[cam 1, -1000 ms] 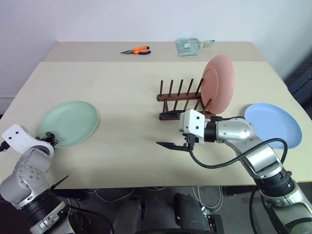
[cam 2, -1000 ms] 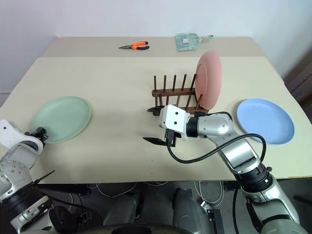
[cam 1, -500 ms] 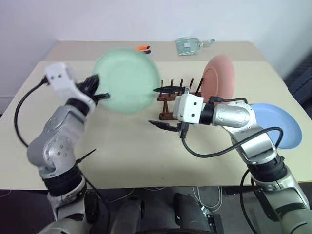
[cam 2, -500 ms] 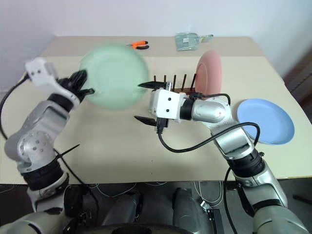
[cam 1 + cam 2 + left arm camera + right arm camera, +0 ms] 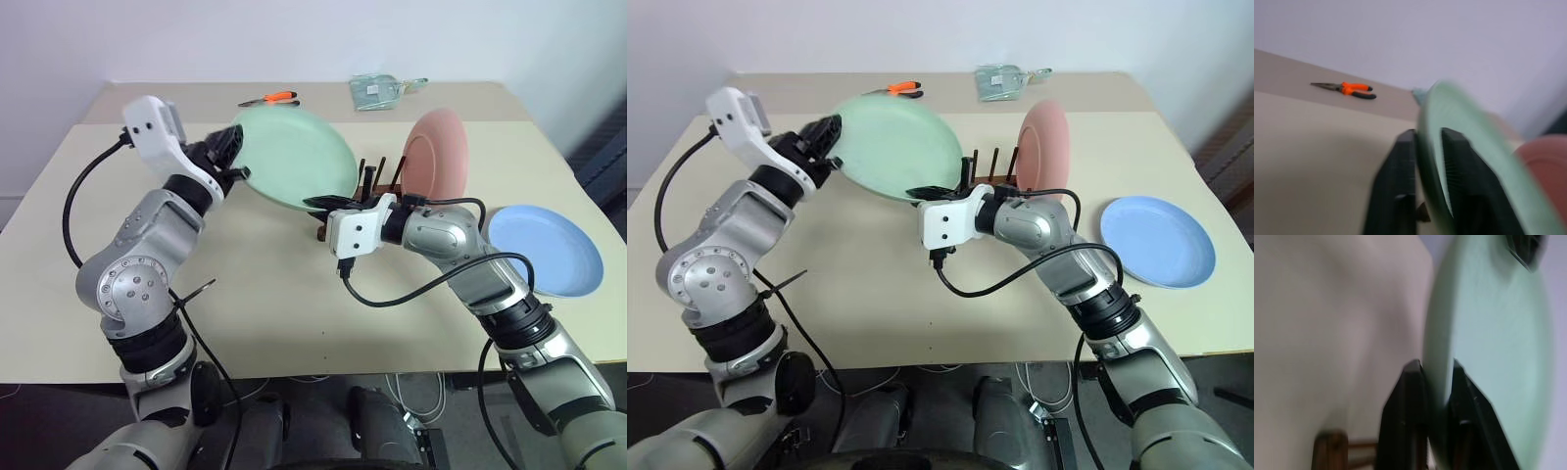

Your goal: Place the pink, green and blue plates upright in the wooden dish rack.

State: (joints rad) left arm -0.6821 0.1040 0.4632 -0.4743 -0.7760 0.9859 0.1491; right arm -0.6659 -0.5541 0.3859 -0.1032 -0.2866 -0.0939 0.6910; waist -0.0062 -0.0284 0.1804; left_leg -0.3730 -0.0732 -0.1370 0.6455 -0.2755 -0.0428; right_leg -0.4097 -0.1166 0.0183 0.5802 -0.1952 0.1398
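3 plates: the green plate (image 5: pixel 294 157) is clamped by both the left gripper (image 5: pixel 228 157) and right gripper (image 5: pixel 328 204). 1 pink plate (image 5: pixel 437 157) stands in the 1 wooden dish rack (image 5: pixel 377 181); 1 blue plate (image 5: pixel 545 251) lies on the table (image 5: pixel 265 294).

You see orange-handled pliers (image 5: pixel 270 100) lying on the far part of the beige table (image 5: pixel 245 274), near its back edge. A clear plastic packet (image 5: pixel 380 91) lies further right along that edge, well apart from the pliers.
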